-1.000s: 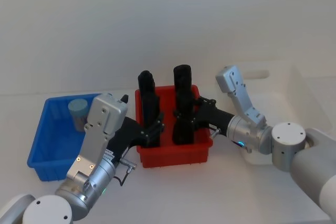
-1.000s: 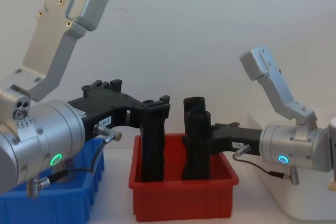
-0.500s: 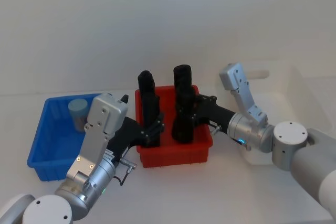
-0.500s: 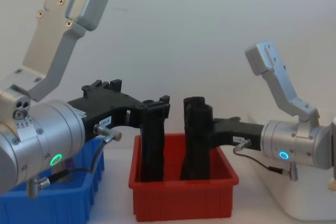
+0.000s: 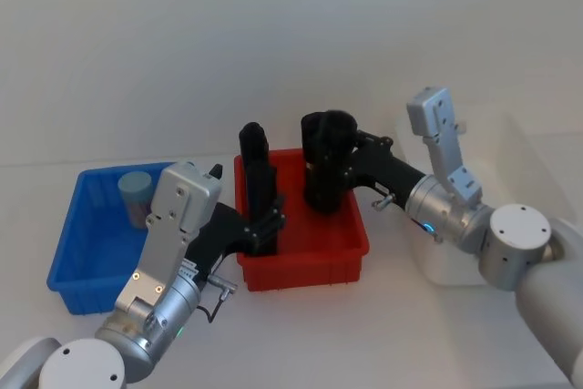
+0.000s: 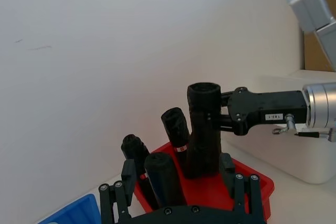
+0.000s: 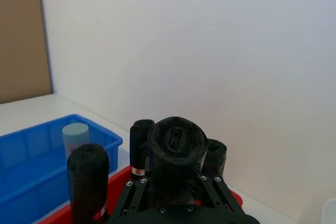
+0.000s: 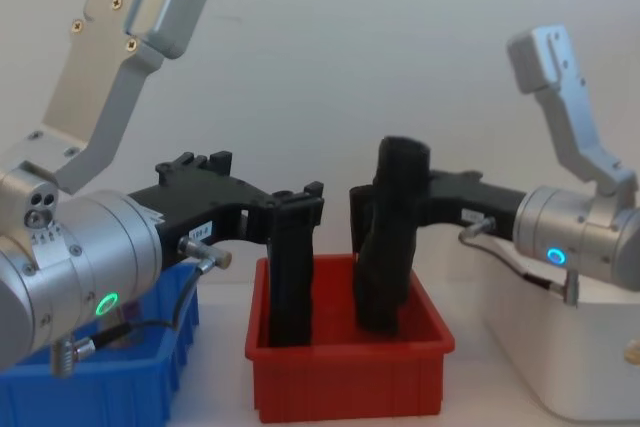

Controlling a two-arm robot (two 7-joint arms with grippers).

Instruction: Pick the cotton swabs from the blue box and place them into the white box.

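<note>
At the far left of the table we see the blue box (image 5: pixel 91 245), and in its far corner stands one tub of the cotton swabs (image 5: pixel 135 194), upright, its pale lid showing. In the right wrist view the same tub (image 7: pixel 75 139) stands alone in the blue box (image 7: pixel 31 171).

Just beside the blue box, on its right, sits the red bin (image 5: pixel 305 266), which holds several black rolls on end. The left gripper (image 5: pixel 265 225) reaches in over the bin's near left side. From the left wrist view we read its fingers (image 6: pixel 113 203) as spread wide, with a standing black roll (image 6: pixel 161 176) between them, close to one finger and clear of the other, so nothing is clamped. In the chest view the left gripper (image 8: pixel 296 209) sits level with the top of that standing black roll (image 8: pixel 291 287).

Further right, the right gripper (image 5: pixel 351 163) comes in from the white box side and is clenched on a tall black roll (image 5: pixel 324 159). From the chest camera this tall black roll (image 8: pixel 392 237) leans, its top tipped to the right, and its top stands higher than the standing roll. Its lower end shows within the red bin (image 8: pixel 350 382), though we cannot tell whether it touches the floor of the bin. The right wrist view looks down on the roll's end (image 7: pixel 177 149), framed by the gripper's fingers.

At the far right stands the white box (image 8: pixel 560 357), close beside the red bin, with the right arm above it.
</note>
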